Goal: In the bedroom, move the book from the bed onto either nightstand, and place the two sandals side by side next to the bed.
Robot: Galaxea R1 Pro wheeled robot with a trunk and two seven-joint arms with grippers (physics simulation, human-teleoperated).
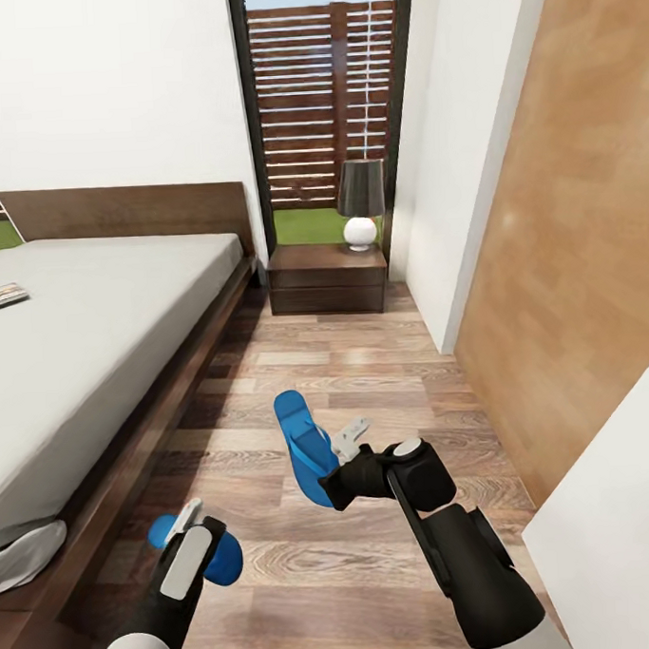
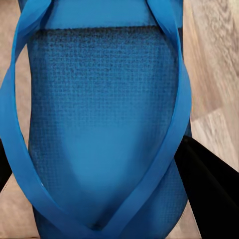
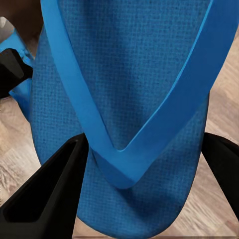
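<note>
My right gripper (image 1: 334,460) is shut on one blue sandal (image 1: 300,442), held above the wood floor beside the bed (image 1: 96,327). In the right wrist view the sandal (image 3: 134,89) sits between the black fingers (image 3: 50,199). Lower left, my left gripper (image 1: 190,533) is shut on the other sandal (image 1: 221,556), close to the bed frame. The left wrist view has this sandal (image 2: 99,114) very near, with a black finger (image 2: 211,186) at its edge. The book (image 1: 4,296) lies on the mattress at far left. The nightstand (image 1: 327,279) with its lamp (image 1: 361,204) stands by the headboard.
A strip of plank floor (image 1: 355,370) runs between the bed and a white wall corner (image 1: 442,214). A tan wood panel (image 1: 568,255) lines the right side. A tall window (image 1: 327,105) is behind the nightstand. A white bundle (image 1: 23,554) sticks out at the bed's near corner.
</note>
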